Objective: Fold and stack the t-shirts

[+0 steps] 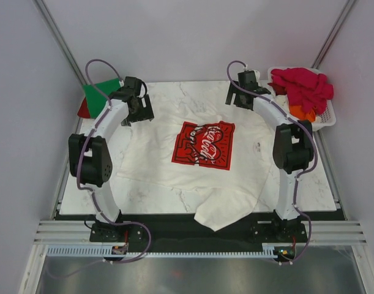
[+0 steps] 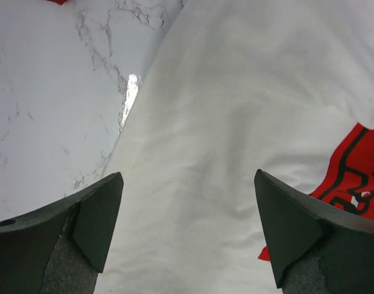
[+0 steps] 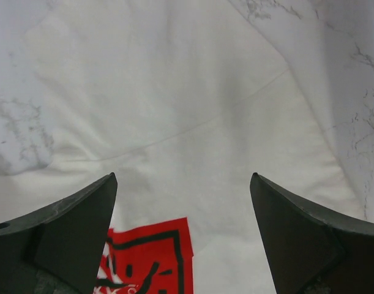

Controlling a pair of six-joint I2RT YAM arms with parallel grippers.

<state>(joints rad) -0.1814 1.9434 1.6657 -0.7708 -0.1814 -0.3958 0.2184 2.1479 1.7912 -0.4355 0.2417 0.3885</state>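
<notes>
Lying spread and unfolded across the middle of the marble desk (image 1: 162,201), the white t-shirt (image 1: 168,168) shows its red square print (image 1: 203,144) face up, and one rumpled end of it droops over the near edge of the desk between the two arm bases. The left arm (image 1: 92,159) reaches to the far left part of this shirt and the right arm (image 1: 291,147) to its far right part. In the left wrist view the left fingers (image 2: 82,226) stand wide apart and hold nothing: one is over bare marble, the other over white cloth beside the edge of the print, and the shirt's border runs up between them. The right fingers (image 3: 70,233) are likewise spread wide with nothing between them, poised over smooth white cloth crossed by a faint seam, a corner of the print lying close to one of them (whether either pair touches the cloth I cannot tell). At the far left corner of the desk a green t-shirt (image 1: 101,95) lies partly on a red t-shirt (image 1: 82,109), both well apart from the white one. At the far right corner the white slatted basket (image 1: 326,122) holds a heap of magenta cloth (image 1: 303,86) with orange cloth (image 1: 302,113) showing beneath it.
</notes>
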